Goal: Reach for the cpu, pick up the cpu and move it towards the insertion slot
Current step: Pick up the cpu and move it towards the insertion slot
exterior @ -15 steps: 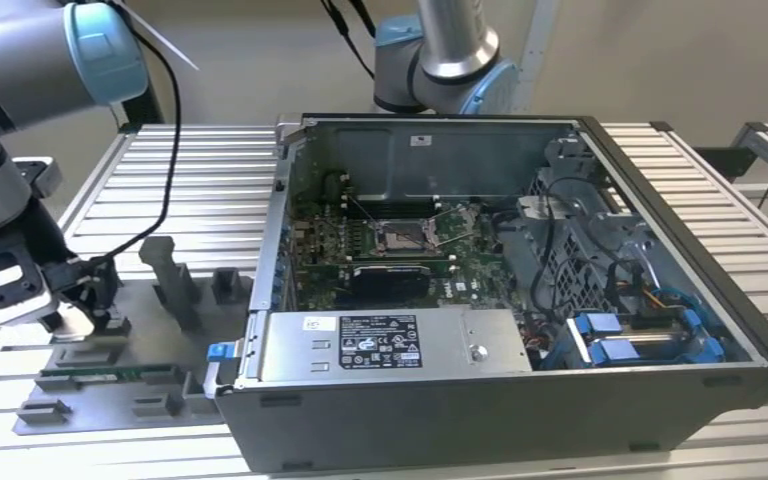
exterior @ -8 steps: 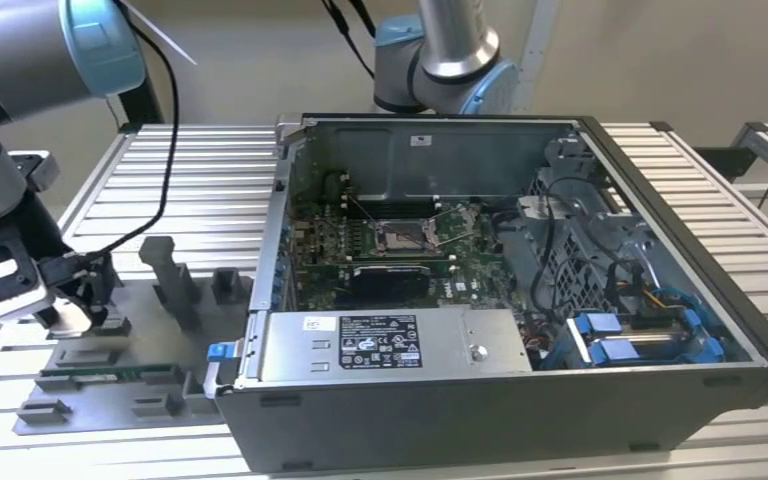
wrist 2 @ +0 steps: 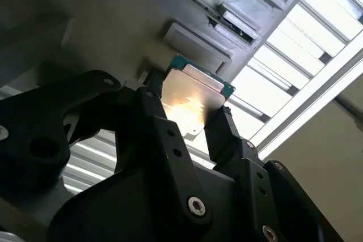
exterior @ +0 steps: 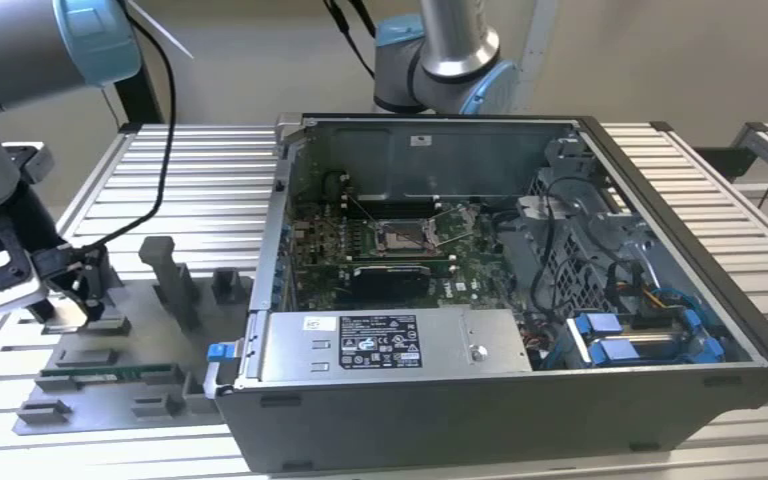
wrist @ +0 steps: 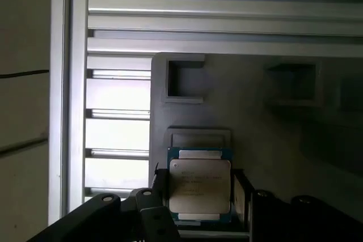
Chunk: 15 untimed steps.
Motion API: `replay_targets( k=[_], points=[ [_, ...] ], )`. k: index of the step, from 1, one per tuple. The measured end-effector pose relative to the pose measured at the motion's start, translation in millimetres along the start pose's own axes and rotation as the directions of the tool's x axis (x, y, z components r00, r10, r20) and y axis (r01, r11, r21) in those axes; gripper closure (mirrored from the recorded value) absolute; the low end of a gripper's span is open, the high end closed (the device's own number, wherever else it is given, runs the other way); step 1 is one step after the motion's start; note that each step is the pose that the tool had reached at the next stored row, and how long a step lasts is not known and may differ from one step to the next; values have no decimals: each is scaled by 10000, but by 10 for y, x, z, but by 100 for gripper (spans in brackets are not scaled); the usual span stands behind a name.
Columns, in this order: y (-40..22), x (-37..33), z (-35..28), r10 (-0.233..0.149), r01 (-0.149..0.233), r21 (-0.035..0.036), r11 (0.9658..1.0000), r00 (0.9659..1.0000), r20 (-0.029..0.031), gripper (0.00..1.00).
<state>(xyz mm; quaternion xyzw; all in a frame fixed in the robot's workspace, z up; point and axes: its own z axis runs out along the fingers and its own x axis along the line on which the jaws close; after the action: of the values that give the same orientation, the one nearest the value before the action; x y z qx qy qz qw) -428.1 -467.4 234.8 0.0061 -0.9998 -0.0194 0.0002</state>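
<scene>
The cpu [wrist: 199, 185] is clamped between the two black fingers of the gripper [wrist: 199, 198], which press on its opposite edges. In the first wrist view we see its silvery top ringed by a thin blue rim. In the second wrist view one flat face of the chip catches a bright glare, and a finger [wrist 2: 220, 131] bears on the edge beside it. Just beyond the chip we make out a raised rectangular block on the grey fixture plate [exterior: 117, 400]. The chip appears to hang clear of that plate, though we cannot tell this for certain.

In the exterior view we find the gripper [exterior: 71, 305] over the fixture's end on the exterior view's left. It is well apart from the insertion slot [exterior: 404, 237], which lies on the board inside the open computer case [exterior: 684, 240]. A long green memory stick [exterior: 107, 375] lies on the fixture near the gripper. Fixture and case both rest on the slatted metal table [exterior: 184, 170].
</scene>
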Motion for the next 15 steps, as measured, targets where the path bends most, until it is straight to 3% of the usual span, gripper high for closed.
replay_targets(
  k=[15],
  points=[
    [9, 0, -226, 0, 0, 0, 10000, 10000, 0, 100]
  ],
)
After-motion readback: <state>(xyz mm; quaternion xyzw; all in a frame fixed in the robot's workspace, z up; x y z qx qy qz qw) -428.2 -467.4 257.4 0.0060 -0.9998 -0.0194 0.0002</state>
